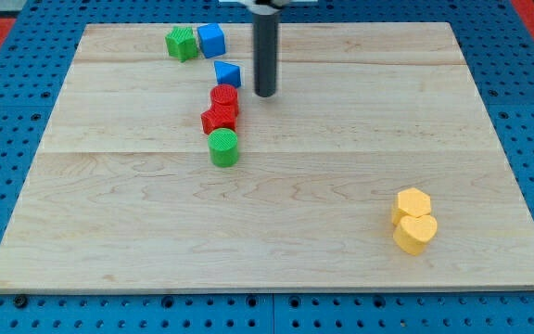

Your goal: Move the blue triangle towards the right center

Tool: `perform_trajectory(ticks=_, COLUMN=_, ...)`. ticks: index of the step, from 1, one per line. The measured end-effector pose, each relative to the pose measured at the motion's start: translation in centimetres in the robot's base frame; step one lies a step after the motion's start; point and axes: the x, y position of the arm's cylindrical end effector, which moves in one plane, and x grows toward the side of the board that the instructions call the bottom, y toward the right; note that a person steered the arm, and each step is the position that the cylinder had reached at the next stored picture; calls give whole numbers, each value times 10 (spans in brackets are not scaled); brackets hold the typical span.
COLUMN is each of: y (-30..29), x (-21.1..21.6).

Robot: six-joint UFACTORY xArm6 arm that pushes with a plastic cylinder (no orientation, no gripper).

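The blue triangle [227,73] lies on the wooden board [341,186] in the upper left-centre part. My tip [264,94] stands just to its right and slightly lower, a small gap apart. Directly below the blue triangle sit a red cylinder [223,96], a red star-like block [218,119] and a green cylinder [223,147], in a column running down the view.
A blue cube [211,40] and a green block [182,43] sit side by side near the board's top edge, left of my rod. A yellow hexagon [413,201] and a yellow heart [415,234] touch each other at the lower right.
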Motion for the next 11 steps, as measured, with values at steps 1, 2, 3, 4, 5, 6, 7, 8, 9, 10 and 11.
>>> perform_trajectory(ticks=1, y=-18, x=-7)
perform_trajectory(ticks=2, y=-5, x=-11)
perform_trajectory(ticks=3, y=10, x=-24)
perform_trajectory(ticks=4, y=-3, x=-57)
perform_trajectory(ticks=5, y=-65, x=-63)
perform_trajectory(ticks=6, y=-110, x=-59)
perform_trajectory(ticks=7, y=-57, x=-47)
perform_trajectory(ticks=8, y=-9, x=-38)
perform_trajectory(ticks=9, y=33, x=-28)
perform_trajectory(ticks=10, y=38, x=-27)
perform_trajectory(ticks=11, y=-8, x=-45)
